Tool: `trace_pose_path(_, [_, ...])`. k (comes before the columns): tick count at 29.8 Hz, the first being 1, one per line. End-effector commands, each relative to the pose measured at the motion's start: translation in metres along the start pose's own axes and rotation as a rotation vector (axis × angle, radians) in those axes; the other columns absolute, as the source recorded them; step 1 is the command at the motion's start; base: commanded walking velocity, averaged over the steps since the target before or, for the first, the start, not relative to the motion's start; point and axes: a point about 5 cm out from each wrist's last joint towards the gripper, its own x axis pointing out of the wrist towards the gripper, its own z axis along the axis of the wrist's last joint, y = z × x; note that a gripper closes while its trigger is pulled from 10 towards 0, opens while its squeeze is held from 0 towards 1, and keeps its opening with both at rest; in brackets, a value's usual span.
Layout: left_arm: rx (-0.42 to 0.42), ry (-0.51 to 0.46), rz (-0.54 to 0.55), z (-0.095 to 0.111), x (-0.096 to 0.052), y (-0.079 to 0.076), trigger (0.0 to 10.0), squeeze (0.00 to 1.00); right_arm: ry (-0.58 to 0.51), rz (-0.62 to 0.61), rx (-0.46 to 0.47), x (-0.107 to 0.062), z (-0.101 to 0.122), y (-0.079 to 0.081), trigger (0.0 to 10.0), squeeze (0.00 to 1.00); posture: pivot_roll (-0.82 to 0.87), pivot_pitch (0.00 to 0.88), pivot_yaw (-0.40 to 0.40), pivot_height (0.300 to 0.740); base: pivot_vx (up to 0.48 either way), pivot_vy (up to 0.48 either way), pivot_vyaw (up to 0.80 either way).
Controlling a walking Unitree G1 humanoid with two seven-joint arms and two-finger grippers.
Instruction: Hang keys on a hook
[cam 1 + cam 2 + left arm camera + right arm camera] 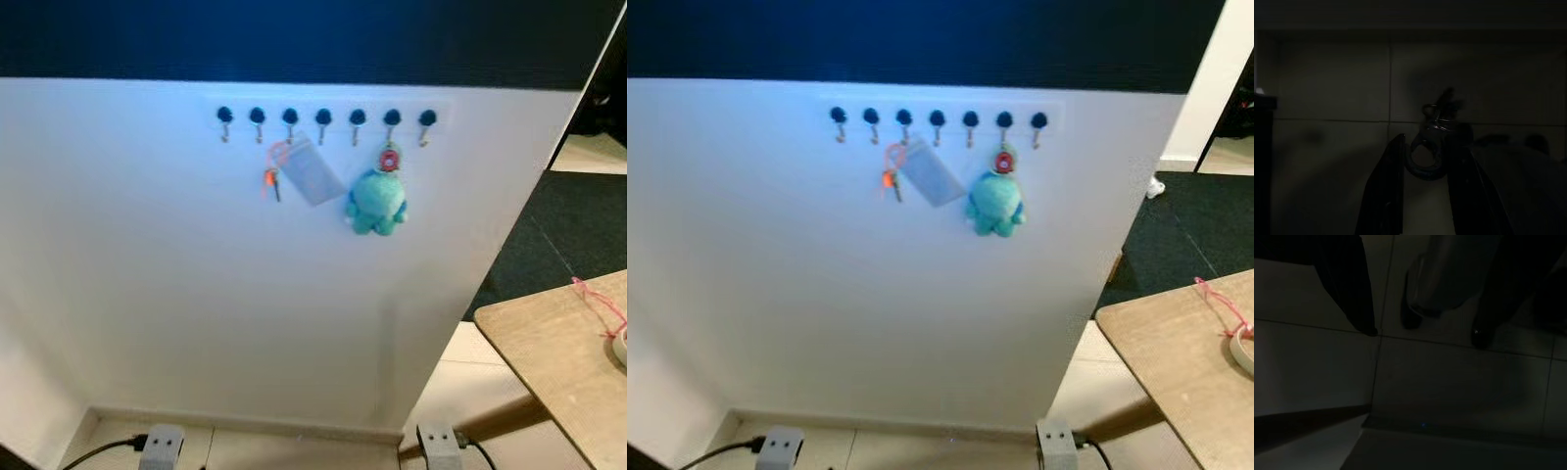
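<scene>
- A white wall panel (196, 274) is facing the head camera, and a row of seven dark hooks (323, 118) is running across its upper part.
- From the third hook from the left, a small orange-tagged key (271, 180) and a pale rectangular card holder (312, 171) are hanging, the card holder tilting.
- To their right, from the sixth hook, a turquoise plush toy (375, 204) is dangling on a round pink-and-red tag.
- Low down in the wrist view, the left claw (1425, 161) is hanging in deep shade over a tiled floor (1327, 147); its two fingers are clamping a dark key ring (1425, 164), with a clump of keys (1442, 105) sticking out beyond the fingertips.
- The right claw (1422, 330) is hanging over the same dim tiles with its fingers spread wide apart, gripping nothing.
- At the far right, a wooden tabletop (558, 362) is carrying a pink cord (600, 304) near its edge.
</scene>
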Motion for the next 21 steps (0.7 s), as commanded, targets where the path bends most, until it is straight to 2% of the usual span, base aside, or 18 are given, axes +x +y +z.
trace_pose_path(1, [0.004,-0.003,-0.003,-0.0001,-0.0002,0.0000,10.0,0.00,0.008,0.001,0.001,-0.0007,-0.0037,0.0012,10.0,0.00,0.05,0.018,0.004,0.740,0.000,0.326,0.00])
trace_pose_path(9, [0.007,-0.006,-0.005,0.0000,-0.0003,0.0003,10.0,0.00,0.009,-0.001,0.002,-0.0007,-0.0034,0.0005,10.0,0.00,0.05,0.020,0.006,0.740,0.000,0.323,0.00])
trace_pose_path(15, [0.020,-0.023,-0.013,0.0022,-0.0004,0.0006,10.0,0.00,0.010,-0.003,0.005,-0.0008,-0.0036,-0.0002,10.0,0.00,0.05,0.027,0.007,0.740,0.000,0.000,0.00])
trace_pose_path(18, [0.064,-0.012,-0.022,0.0028,-0.0002,0.0010,10.0,0.00,0.011,-0.004,0.007,-0.0008,-0.0042,0.0003,10.0,0.00,0.05,0.031,0.009,0.740,0.000,0.000,0.00])
trace_pose_path(21, [0.073,-0.006,-0.035,0.0028,-0.0001,0.0007,10.0,0.00,0.013,-0.005,0.009,-0.0010,-0.0053,0.0011,10.0,0.00,0.05,0.032,0.009,0.740,0.000,-0.480,0.00])
